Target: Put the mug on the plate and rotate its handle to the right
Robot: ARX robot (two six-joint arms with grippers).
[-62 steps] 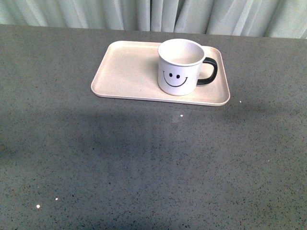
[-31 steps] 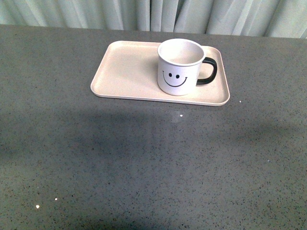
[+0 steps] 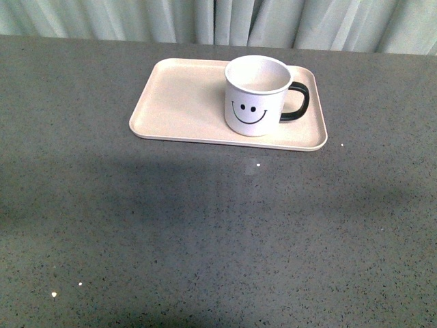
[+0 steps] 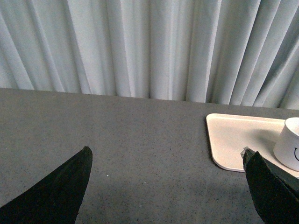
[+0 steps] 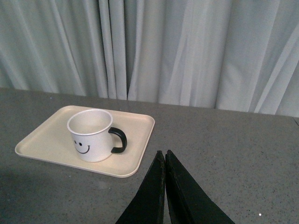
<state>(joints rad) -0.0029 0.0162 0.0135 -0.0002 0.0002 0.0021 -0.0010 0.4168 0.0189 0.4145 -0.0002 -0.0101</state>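
The white mug (image 3: 256,96) with a black smiley face stands upright on the right part of the pale pink-beige plate (image 3: 177,102). Its black handle (image 3: 298,101) points to the right. Neither arm shows in the front view. In the left wrist view my left gripper (image 4: 168,158) is open and empty over the table, with the plate (image 4: 233,140) and the mug's edge (image 4: 289,144) beside it. In the right wrist view my right gripper (image 5: 164,153) is shut and empty, apart from the plate (image 5: 42,140), mug (image 5: 91,135) and handle (image 5: 119,140).
The grey speckled table (image 3: 218,232) stretches in front of the plate. Pale curtains (image 3: 218,20) hang along its far edge.
The shadows on the table in front of the plate have drawn back a little. The mug and plate have not moved.
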